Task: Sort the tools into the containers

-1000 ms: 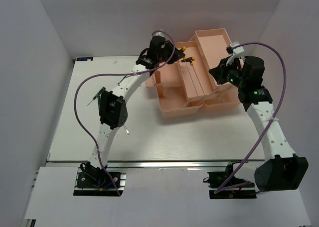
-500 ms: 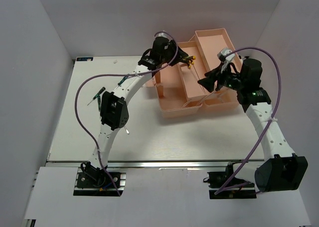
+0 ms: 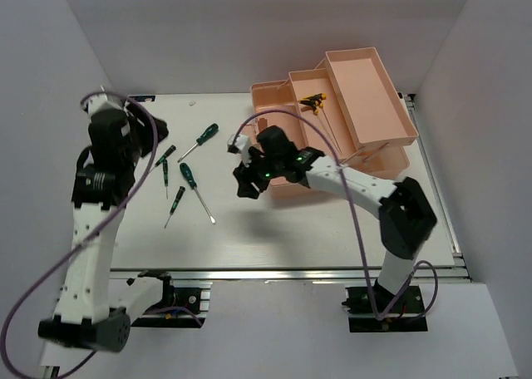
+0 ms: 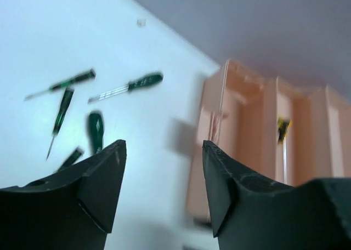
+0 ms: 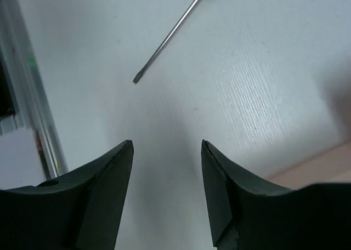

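The salmon-pink toolbox [image 3: 371, 90] stands open at the back right, its tiers folded out. Yellow-black T-handle keys [image 3: 314, 102] lie in a middle tray, and one shows in the left wrist view [image 4: 282, 125]. On the table to the left lie two green-and-black screwdrivers [image 3: 202, 138] [image 3: 189, 178] and thin dark ones [image 3: 165, 156] [image 3: 175, 203]. My left gripper [image 3: 135, 136] [image 4: 163, 146] hangs open and empty at the far left, facing them. My right gripper [image 3: 243, 181] [image 5: 166, 145] is open and empty over bare table just left of the toolbox, near a screwdriver tip [image 5: 135, 80].
The right arm [image 3: 349, 179] stretches across the front of the toolbox. A metal rail [image 3: 274, 273] runs along the table's near edge. Grey walls close in the left, back and right sides.
Both arms have swung away from the toolbox, the left far to the left and the right leftward over the table. Both grippers have opened. The keys now lie in the tray.
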